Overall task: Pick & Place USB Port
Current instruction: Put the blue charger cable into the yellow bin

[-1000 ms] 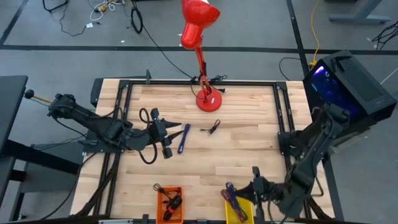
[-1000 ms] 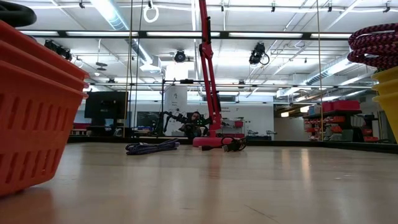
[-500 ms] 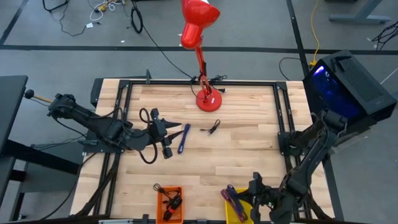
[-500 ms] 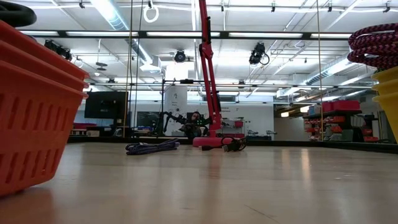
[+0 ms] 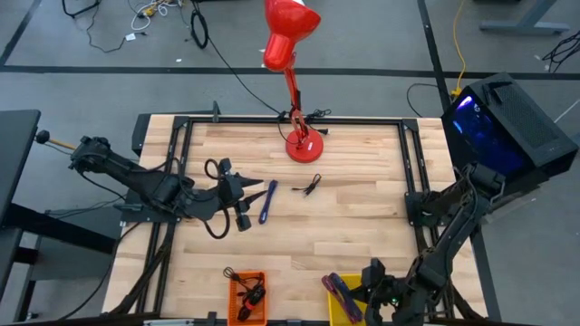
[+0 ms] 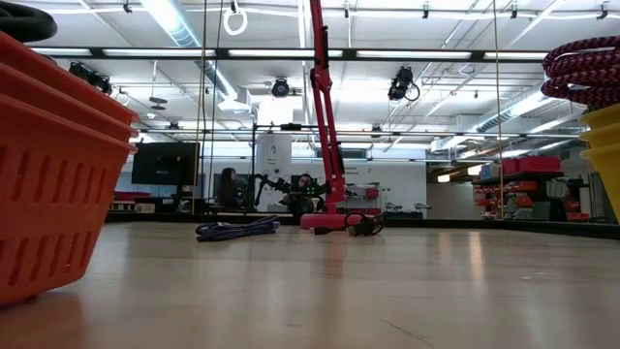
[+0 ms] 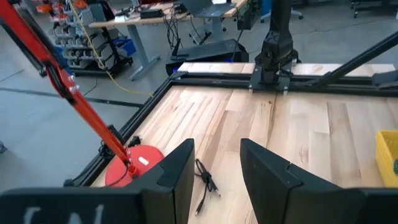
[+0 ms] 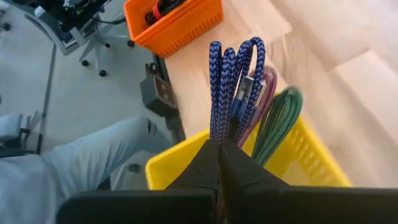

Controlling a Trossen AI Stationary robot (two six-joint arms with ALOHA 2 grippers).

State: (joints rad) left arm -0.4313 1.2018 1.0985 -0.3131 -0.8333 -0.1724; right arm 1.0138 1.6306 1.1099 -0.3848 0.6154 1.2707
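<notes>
My right gripper (image 5: 370,275) (image 8: 219,144) is over the yellow basket (image 5: 352,310) at the table's near edge, shut on a looped bundle of blue braided USB cable (image 8: 233,78) that stands out past its fingertips. Pink and green cable bundles (image 8: 277,124) lie in that basket. A second blue cable (image 5: 267,201) and a thin black cable (image 5: 310,185) lie flat on the table. My left gripper (image 5: 243,197) (image 7: 216,177) is open and empty at the table's left, beside the blue cable, facing the black cable (image 7: 205,180). My right gripper pinches the blue cable bundle at its near end (image 8: 222,134) between its two shut fingers, which lie along the loops. The fingers hide the exact place of contact. The loops reach out over the yellow basket (image 8: 298,165), with a plug (image 8: 244,92) showing among them.
An orange basket (image 5: 246,297) with cables stands at the near edge, left of the yellow one. A red desk lamp (image 5: 302,145) stands at the far middle. A person's leg (image 8: 74,165) shows just beyond the table's near edge. Bare wood lies between the arms.
My right gripper has moved a little toward the table's near edge with the blue cable bundle, staying shut, over the yellow basket. A person has come into sight in the room far behind the table.
</notes>
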